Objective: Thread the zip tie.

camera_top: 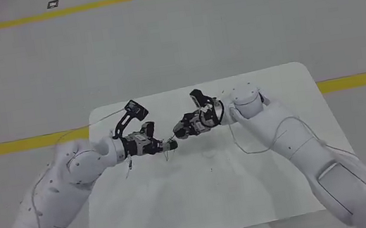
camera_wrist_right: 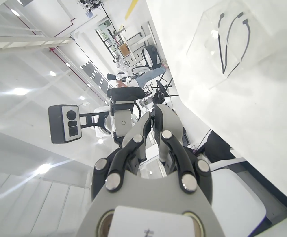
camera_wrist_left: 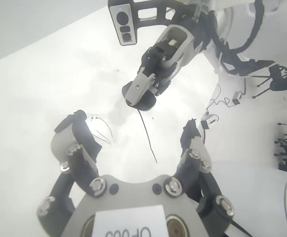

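Observation:
A thin black zip tie [camera_wrist_left: 147, 137] hangs from my right gripper [camera_wrist_left: 137, 105], which is shut on its upper end. The free tail points down into the gap between my left gripper's fingers [camera_wrist_left: 77, 125] and ends just inside that gap, touching neither pad. My left gripper [camera_wrist_left: 133, 119] is open with nothing held. From above, the two grippers meet nose to nose over the middle of the white table [camera_top: 252, 196], the left gripper [camera_top: 167, 145] just below and left of the right gripper [camera_top: 178, 133]. In its own wrist view the right gripper [camera_wrist_right: 154, 110] has its fingers pressed together.
Several spare zip ties [camera_wrist_left: 103, 132] lie on the table beside my left gripper, and the spare zip ties [camera_wrist_right: 232, 42] appear again in the right wrist view. The table's edge [camera_wrist_left: 210, 94] runs just behind the right gripper. Cables and stands are on the floor beyond.

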You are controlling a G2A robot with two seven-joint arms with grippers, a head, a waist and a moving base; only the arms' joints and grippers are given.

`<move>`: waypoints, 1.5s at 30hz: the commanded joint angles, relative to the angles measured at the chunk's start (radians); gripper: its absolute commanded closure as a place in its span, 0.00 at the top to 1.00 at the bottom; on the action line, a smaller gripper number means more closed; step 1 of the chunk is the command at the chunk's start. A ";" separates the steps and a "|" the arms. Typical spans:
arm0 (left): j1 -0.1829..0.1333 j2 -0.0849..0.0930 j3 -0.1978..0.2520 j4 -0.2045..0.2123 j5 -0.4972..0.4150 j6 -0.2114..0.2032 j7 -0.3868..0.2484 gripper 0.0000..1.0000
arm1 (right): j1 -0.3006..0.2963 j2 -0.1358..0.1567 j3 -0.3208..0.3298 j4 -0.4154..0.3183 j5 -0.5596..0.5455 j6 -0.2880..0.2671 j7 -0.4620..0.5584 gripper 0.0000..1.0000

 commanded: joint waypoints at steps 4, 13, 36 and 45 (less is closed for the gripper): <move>-0.014 0.008 0.026 0.002 -0.004 0.000 0.050 1.00 | 0.032 -0.008 -0.018 0.048 0.028 0.000 0.026 0.00; -0.014 0.008 0.026 0.002 -0.004 0.000 0.050 1.00 | 0.032 -0.008 -0.018 0.048 0.028 0.000 0.026 0.00; -0.006 0.021 0.056 -0.031 0.117 0.000 0.126 1.00 | 0.112 -0.035 -0.099 0.210 0.157 0.000 0.000 0.00; -0.009 0.012 0.067 -0.024 0.151 0.004 0.139 1.00 | 0.081 -0.028 -0.086 0.174 0.162 0.000 -0.052 0.00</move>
